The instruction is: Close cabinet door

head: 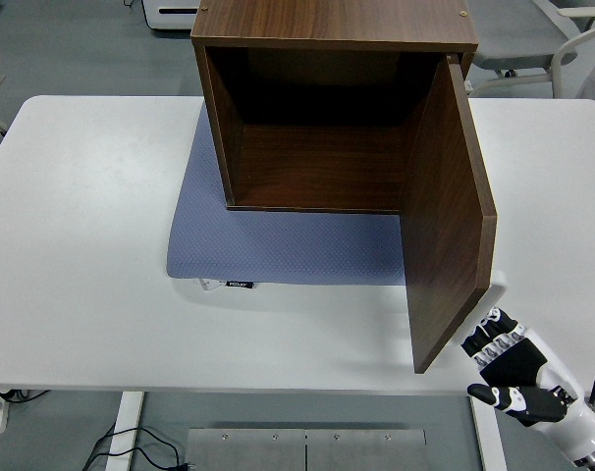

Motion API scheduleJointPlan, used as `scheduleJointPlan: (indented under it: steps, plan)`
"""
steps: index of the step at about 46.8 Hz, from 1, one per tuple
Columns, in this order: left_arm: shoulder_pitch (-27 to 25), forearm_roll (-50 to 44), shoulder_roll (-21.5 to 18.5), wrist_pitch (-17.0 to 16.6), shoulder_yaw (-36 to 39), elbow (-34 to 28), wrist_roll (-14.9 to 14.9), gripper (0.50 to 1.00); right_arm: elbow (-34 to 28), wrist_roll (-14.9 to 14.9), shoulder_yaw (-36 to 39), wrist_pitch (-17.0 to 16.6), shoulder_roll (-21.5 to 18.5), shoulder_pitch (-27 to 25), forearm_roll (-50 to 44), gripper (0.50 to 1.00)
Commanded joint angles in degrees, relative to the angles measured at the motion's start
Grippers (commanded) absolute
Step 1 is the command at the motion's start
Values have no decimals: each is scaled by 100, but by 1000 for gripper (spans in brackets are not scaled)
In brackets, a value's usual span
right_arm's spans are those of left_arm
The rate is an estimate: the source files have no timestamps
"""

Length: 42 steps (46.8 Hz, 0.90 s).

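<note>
A dark wooden cabinet stands on a blue mat at the back middle of the white table. Its door is hinged on the right side and swung wide open, pointing toward the near edge. The inside is bare. My right hand sits at the table's near right edge, just right of the door's free lower corner and outside it. Its fingers are loosely extended toward the door's outer face and hold nothing. Whether they touch the door I cannot tell. The left arm is out of view.
The blue mat lies under the cabinet and reaches forward and left of it. The white table has bare surface on the left. An office chair shows at the top right behind the table.
</note>
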State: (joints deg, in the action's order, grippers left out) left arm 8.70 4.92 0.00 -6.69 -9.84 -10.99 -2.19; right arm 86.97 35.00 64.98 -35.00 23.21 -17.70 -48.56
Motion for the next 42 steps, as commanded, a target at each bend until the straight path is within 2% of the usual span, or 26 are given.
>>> scheduleJointPlan:
  steps: [1, 20, 42]
  plan:
    - [0, 0, 0, 1, 0, 0, -1, 1000, 4, 0, -47, 0, -62, 47, -40, 1000]
    - [0, 0, 0, 1, 0, 0, -1, 1000, -4, 0, -425, 0, -344, 320, -145, 1000]
    - [0, 0, 0, 1, 0, 0, -1, 1000, -4, 0, -706, 424, -704, 513, -163, 1000]
